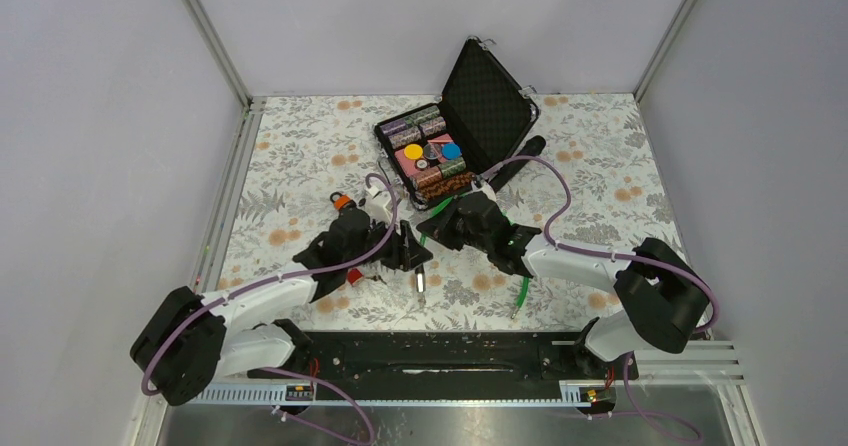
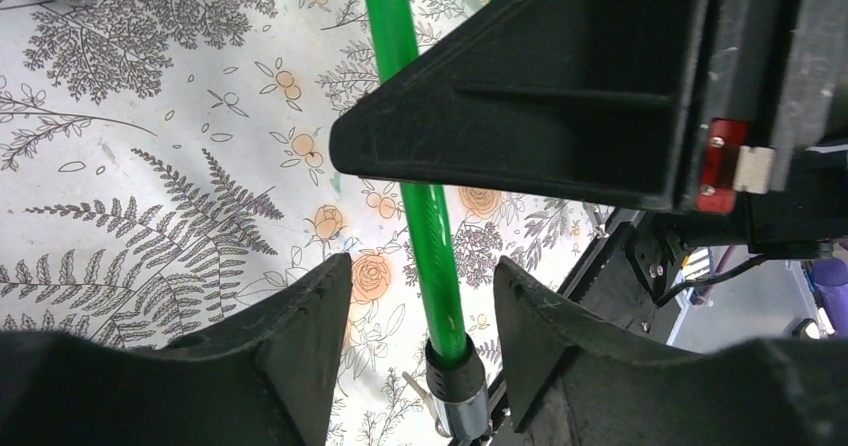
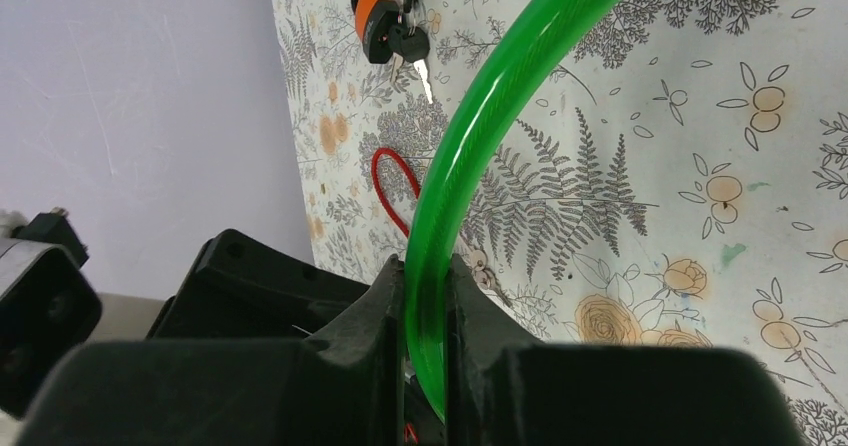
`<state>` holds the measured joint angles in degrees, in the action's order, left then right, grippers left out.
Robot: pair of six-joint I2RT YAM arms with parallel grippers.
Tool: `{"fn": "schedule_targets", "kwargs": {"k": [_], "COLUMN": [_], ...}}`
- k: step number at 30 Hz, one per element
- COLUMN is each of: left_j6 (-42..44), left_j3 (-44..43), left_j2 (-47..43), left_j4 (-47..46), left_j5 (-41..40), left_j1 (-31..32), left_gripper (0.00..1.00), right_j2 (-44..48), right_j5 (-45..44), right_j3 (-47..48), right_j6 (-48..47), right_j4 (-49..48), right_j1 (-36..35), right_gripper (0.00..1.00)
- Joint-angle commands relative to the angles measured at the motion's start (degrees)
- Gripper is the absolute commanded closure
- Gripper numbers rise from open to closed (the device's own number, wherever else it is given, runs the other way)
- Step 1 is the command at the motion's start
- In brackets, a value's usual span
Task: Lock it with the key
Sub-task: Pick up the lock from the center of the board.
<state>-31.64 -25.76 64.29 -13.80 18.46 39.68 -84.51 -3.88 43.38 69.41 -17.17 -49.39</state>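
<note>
1. Green plastic sheathes the cable lock [image 3: 480,116], which curves over a flowered tablecloth [image 3: 700,86]. The right gripper [image 3: 425,266] is pressed together on it, pinching the cable between its fingers.
2. The left gripper [image 2: 422,271] is spread, with a finger on each side of the cable just above its black and metal end collar [image 2: 455,386]. Neither finger touches the cable.
3. A thin silvery sliver just beside that collar is probably the key [image 2: 424,398]. The view is too cramped to tell whether it sits in the lock or lies on the cloth.
4. Progress, as a judgement: the cable is steadied, but no gripper holds the key, so turning it to lock is not yet done.
5. An orange padlock [image 3: 375,21] with black-headed keys [image 3: 410,41] lies well apart from both grippers.
</note>
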Motion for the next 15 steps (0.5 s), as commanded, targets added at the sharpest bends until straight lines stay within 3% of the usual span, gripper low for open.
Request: {"fn": "schedule_targets", "kwargs": {"k": [1,3,7,9,11,12,15], "left_j6": [1.2,0.9,0.6,0.6,0.6,1.0,2.7], "left_j3": [-2.5,-2.4,-2.8,-3.0,-3.3,-3.5,-3.9], "left_j2": [1.7,2.0,2.0,1.7,1.0,0.2,-3.3], "left_j4": [-3.0,-3.4,-3.8,-3.9,-3.8,-3.3,-3.3], "left_j5": [0.0,-0.3,-0.9,-1.5,-2.3,-2.7,-3.2], "left_j1": [0.1,0.1,0.1,0.1,0.1,0.1,0.1], "left_gripper": [0.51,0.62,0.98,1.00,1.00,1.00,1.00], "right_j2": [0.9,0.9,1.0,1.2,2.9,4.3,11.3], "right_j5": [0.8,1.0,0.9,1.5,3.3,3.6,2.7], "right_j3": [0.7,0.8,0.3,0.4,0.5,-0.2,-5.5], "right_j6": [1.3,1.2,0.6,-2.7,-7.4,-9.7,-13.9], "right_j4": [-2.1,-1.9,-1.3,-0.9,1.0,1.9,3.0], "right_j1": [0.3,0.3,0.4,0.5,0.8,1.1,1.8], "right_gripper": [1.00,1.00,0.99,0.83,0.55,0.46,0.31]}}
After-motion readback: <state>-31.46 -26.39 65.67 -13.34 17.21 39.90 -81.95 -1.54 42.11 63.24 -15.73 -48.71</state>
